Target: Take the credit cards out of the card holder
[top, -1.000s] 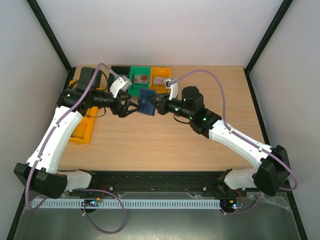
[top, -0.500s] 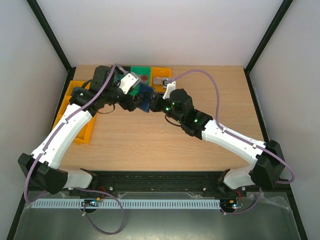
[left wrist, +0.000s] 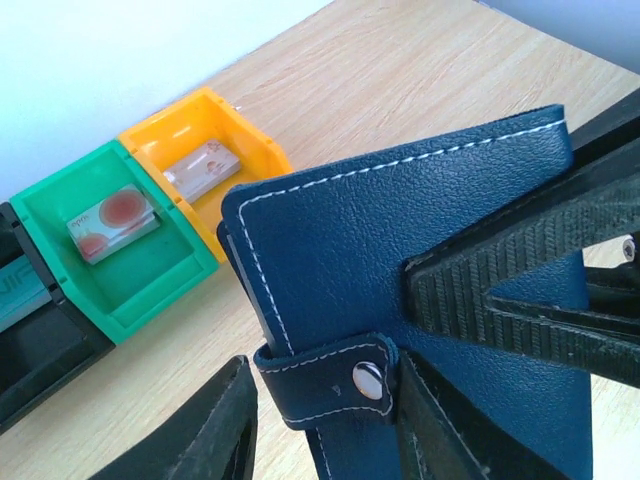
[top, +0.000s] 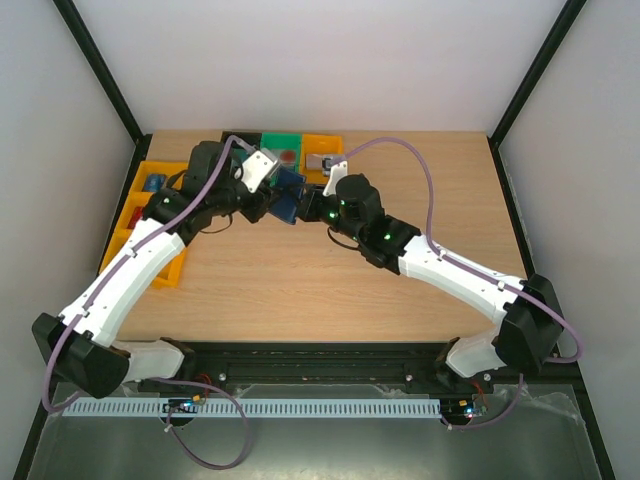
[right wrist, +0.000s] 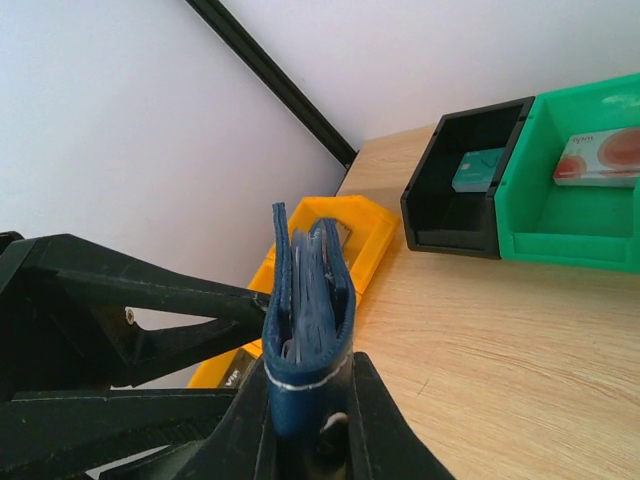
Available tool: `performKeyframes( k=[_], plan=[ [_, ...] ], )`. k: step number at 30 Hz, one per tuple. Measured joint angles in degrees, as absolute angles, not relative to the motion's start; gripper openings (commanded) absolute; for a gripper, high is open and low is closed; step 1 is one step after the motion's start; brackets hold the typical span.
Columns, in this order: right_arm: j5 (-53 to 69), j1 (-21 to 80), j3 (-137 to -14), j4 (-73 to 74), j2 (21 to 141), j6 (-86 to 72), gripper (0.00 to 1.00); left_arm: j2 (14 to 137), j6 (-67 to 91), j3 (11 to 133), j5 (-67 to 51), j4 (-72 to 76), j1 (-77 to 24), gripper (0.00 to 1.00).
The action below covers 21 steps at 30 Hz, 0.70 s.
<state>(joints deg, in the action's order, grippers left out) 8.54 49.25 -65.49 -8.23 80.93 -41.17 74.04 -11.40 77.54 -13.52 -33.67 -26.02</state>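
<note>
Navy-blue stitched leather card holder (left wrist: 400,250) hangs folded closed above the far middle of the wooden table (top: 330,290), clamped in the right gripper (right wrist: 305,425). The left gripper (left wrist: 320,425) straddles its snap tab (left wrist: 335,378), jaws apart, not pinching. Unsnapping looks to be in hand; next calls for a firm pinch and pull.

The top view looks down from above and behind the arm bases, taking in the whole light wooden tabletop (top: 300,285). The left wrist view hangs very near the dark navy-blue stitched leather card holder (left wrist: 390,230), facing its flat side; the right wrist view sees it edge-on, close. All three share the green plastic bin (left wrist: 150,275).
</note>
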Motion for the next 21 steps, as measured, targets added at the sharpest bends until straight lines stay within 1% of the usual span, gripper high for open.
performKeyframes(
  k=[3,5,10,12,15,20,21],
  plan=[
    [8.1,49.19,-65.49,-7.53,80.93,-40.75,0.02,73.45,-11.29,75.64,-13.76,-31.38,-25.67,0.37],
    [7.84,49.19,-65.49,-7.16,80.84,-40.21,0.02,73.43,-11.09,75.24,-14.06,-30.76,-23.73,0.37],
    [10.37,50.26,-65.39,-5.45,74.72,-39.24,0.02,75.85,-9.74,74.78,-10.11,-29.95,-5.56,0.38],
    [10.72,50.11,-65.39,-5.61,72.27,-38.76,0.02,75.9,-9.61,74.28,-9.58,-30.44,-1.78,0.45],
    [12.21,48.97,-65.43,-5.63,71.05,-37.15,0.02,74.98,-10.87,74.17,-12.45,-31.31,-0.6,0.55],
    [14.2,47.37,-67.26,-1.54,71.99,-31.46,0.02,72.03,-14.09,76.09,-27.42,-36.49,-1.17,0.71],
    [14.26,47.22,-67.92,-0.89,72.25,-30.13,0.02,71.77,-14.13,76.84,-30.28,-37.26,-1.76,0.75]
  ],
)
